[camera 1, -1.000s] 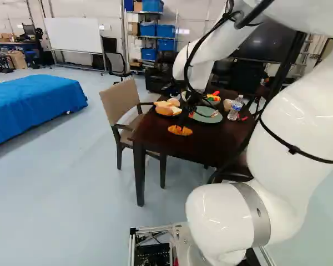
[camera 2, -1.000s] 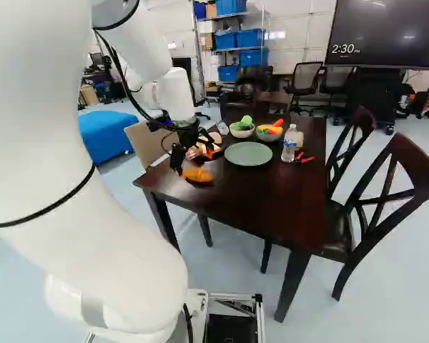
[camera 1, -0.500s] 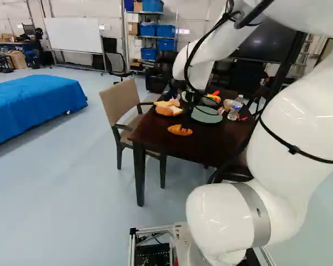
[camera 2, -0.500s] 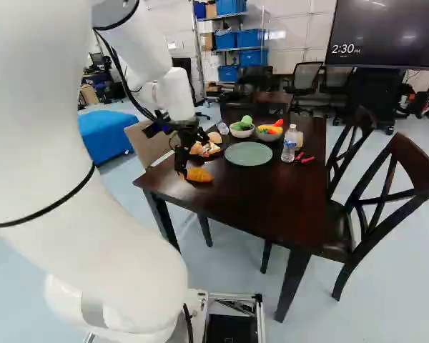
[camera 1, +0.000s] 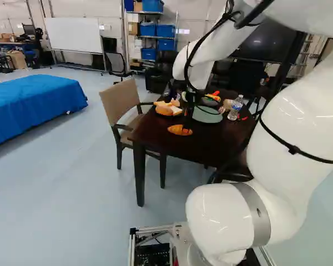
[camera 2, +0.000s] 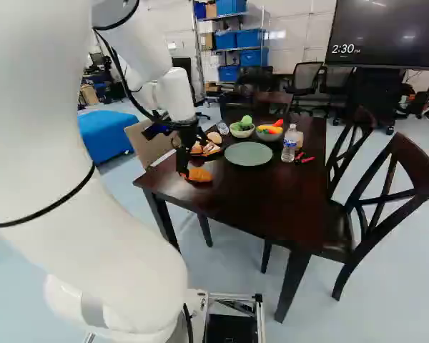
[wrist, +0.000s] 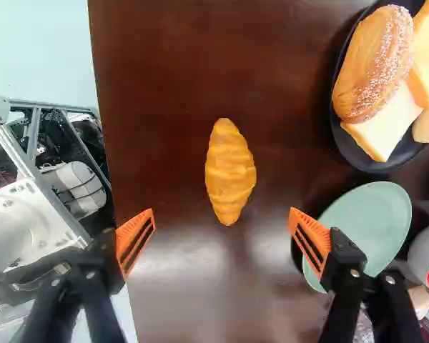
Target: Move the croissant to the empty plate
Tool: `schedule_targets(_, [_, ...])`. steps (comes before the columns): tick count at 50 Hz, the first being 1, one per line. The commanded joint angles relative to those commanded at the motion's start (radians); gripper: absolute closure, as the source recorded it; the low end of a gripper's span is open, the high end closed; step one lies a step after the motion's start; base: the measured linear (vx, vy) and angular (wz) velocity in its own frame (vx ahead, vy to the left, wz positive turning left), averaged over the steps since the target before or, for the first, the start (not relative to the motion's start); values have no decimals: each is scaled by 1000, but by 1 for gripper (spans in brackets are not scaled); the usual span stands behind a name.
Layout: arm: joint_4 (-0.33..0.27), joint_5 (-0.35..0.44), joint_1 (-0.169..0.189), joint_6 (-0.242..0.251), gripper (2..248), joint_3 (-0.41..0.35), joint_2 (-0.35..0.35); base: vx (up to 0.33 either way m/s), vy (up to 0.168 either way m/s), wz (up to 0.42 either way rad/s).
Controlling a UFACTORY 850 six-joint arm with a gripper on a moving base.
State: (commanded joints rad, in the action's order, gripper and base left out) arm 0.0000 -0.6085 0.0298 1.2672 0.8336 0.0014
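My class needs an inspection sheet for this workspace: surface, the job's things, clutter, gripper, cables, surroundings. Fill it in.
Surface: dark wooden table, glossy; spills, nothing seen.
Job's things: croissant directly on the table; green plate empty, beside the black plate.
Clutter: black plate of breads; two bowls holding colourful items; bottle; red-handled tool beside the bottle.
Gripper: open, fingers wide apart; croissant ahead of the gap between them, ungripped.
Cables: black cables run along the white arm; on the tabletop, nothing seen.
Surroundings: beige chair and dark wooden chairs at the table; people close by, nothing seen.
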Motion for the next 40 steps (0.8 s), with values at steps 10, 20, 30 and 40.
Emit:
schedule_targets(10, [0,0,0,0,3,0,0,0,0,0])
schedule_targets(20, [0,0,0,0,3,0,0,0,0,0])
schedule_targets(30, [0,0,0,0,3,0,0,0,0,0])
schedule_targets(40, [0,0,0,0,3,0,0,0,0,0])
